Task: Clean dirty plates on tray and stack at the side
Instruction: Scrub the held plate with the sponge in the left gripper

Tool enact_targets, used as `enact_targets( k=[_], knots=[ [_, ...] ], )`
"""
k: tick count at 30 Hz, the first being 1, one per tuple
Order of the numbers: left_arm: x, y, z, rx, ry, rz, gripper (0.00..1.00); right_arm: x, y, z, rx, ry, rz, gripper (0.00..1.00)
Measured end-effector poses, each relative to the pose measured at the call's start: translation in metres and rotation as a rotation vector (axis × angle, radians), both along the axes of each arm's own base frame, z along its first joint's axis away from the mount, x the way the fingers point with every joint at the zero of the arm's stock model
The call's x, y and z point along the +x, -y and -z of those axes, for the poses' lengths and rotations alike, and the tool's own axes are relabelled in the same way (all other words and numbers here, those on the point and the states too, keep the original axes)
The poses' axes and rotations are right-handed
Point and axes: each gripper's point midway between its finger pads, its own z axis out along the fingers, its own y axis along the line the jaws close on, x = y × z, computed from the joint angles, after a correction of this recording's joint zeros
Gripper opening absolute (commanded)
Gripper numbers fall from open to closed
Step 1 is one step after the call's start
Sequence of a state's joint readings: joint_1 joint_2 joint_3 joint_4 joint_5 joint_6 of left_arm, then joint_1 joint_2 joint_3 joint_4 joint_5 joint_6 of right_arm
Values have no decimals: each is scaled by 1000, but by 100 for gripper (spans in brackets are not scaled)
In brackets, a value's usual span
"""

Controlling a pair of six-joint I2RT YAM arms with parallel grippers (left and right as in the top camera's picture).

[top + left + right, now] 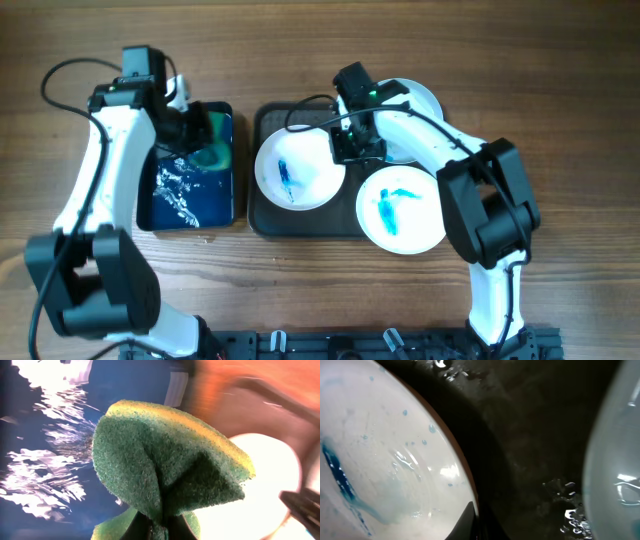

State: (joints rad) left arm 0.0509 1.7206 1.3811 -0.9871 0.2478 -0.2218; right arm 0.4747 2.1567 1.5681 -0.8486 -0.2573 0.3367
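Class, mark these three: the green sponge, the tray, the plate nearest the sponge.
green sponge [165,475], left wrist view, folded green face.
tray [264,216], overhead view, bare lower-left corner.
plate nearest the sponge [314,176], overhead view, white centre.

1. A wooden table [300,50] with brown grain lies beneath everything.
2. A small black tub [234,180] stands on it, filled with glinting blue liquid [185,195].
3. A green-and-yellow sponge [165,465], folded over, sits above that liquid.
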Motion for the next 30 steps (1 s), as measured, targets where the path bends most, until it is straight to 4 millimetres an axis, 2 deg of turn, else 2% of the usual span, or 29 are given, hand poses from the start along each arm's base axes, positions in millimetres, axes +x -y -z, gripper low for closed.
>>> enact_targets(
  k=[3,4,6,12,16,21,26,30],
  knots=[
    [-4,40,-7,-46,13,97,4,2,3,-2,32,-27,44,4],
    [-5,49,-6,-52,7,118,4,2,3,-2,40,-34,53,4],
    [-8,81,6,-52,-16,166,4,1,2,-3,52,-46,73,4],
    [8,119,36,-10,-12,125,4,0,0,-3,59,-55,81,4],
    [5,133,68,62,-64,92,4,-1,0,-2,62,-62,81,4],
    [0,127,100,105,-145,45,4,-2,-1,-1,68,-68,81,4],
    [-5,127,103,103,-172,38,4,-9,-3,4,98,-96,81,4],
    [-7,147,101,-30,-186,114,4,-9,-3,4,109,-100,82,4]
  ],
)
